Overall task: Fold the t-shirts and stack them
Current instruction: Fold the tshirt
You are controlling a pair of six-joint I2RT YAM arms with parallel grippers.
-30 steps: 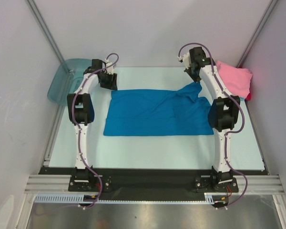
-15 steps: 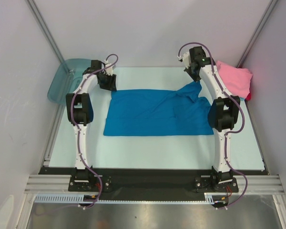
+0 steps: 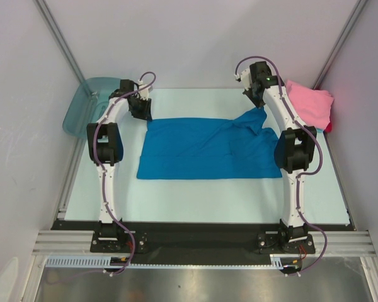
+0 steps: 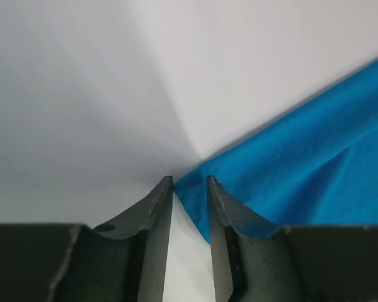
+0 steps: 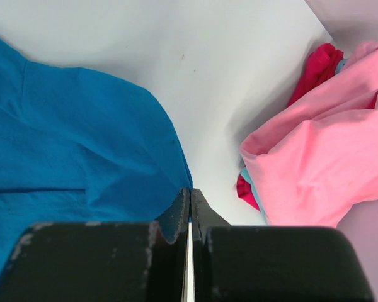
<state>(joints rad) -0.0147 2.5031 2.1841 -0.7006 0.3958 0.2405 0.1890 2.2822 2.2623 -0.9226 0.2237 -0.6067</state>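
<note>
The blue shirt (image 3: 205, 149) lies spread across the middle of the top view, flat on the table (image 3: 176, 201). My right gripper (image 5: 189, 194) is pinched tight on its far right edge. A sliver of blue shows between the two fingers, and the cloth rises to a small peak there. My left gripper (image 4: 189, 182) sits at the shirt's far left corner with its fingers a narrow gap apart. The tip of that corner lies just at the gap, not clamped as far as I can tell. I should get more cloth between the left fingers before pinching, since a bare tip would likely slip, then lift both corners evenly. The pink shirt (image 5: 321, 157) and a red shirt (image 5: 315, 66) are heaped at the upper right of the right wrist view, apart from the blue one.
</note>
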